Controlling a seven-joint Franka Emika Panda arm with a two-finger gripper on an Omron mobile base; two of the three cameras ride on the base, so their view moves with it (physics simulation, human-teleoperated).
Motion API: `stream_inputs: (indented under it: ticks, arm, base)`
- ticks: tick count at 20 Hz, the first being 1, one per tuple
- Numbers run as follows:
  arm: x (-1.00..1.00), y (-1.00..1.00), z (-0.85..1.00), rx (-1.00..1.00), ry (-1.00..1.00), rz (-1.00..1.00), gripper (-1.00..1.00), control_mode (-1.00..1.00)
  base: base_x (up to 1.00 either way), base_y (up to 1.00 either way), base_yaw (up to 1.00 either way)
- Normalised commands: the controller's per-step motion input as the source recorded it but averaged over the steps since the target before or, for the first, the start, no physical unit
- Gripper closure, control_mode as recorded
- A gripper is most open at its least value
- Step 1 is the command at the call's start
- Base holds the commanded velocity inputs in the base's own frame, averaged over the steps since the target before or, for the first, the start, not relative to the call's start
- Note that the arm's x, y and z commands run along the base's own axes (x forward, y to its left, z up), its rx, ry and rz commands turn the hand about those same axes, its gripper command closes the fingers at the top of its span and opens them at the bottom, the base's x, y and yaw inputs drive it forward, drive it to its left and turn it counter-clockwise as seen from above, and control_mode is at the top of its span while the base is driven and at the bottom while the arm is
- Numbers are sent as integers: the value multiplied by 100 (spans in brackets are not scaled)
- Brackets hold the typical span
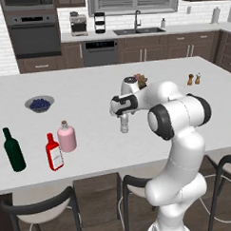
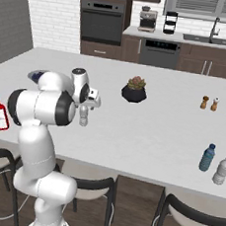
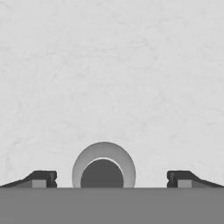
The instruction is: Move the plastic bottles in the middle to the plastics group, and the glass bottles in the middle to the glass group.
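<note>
The gripper [image 3: 107,179] is held spread wide above a grey-capped clear bottle [image 3: 103,168], centred at six o'clock, seemingly for grasping

A pale, faintly veined white marble counter [image 1: 99,137] carries a dark green glass wine bottle [image 1: 14,150], a flat red bottle with a white label [image 1: 54,153] and a squat pink bottle with a pale stopper [image 1: 67,137]. A grey bowl of dark blue berries [image 1: 39,104] stands behind them. Across the counter are a blue-tinted plastic bottle [image 2: 207,157], a clear greyish plastic bottle [image 2: 222,170] and a black pot with a green-and-red succulent [image 2: 135,90].
</note>
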Motion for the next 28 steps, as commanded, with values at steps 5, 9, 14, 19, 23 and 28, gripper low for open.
stream_inputs:
  ticks: [5, 9, 14, 19, 23, 28]
  arm:
    - [6, 0, 0, 0, -2, 0, -100, -100]
    - [0, 0, 0, 0, 0, 0, 100, -100]
    - [0, 0, 0, 0, 0, 0, 100, -100]
    - [-1, 0, 0, 0, 0, 0, 100, -100]
    - [-21, -3, 13, 0, -3, -3, 100, -100]
    - [-29, -48, 44, 0, 0, -20, 100, -100]
  base:
    - [0, 0, 0]
    - [0, 0, 0]
    - [0, 0, 0]
    - [0, 0, 0]
    - [0, 0, 0]
    - [0, 0, 0]
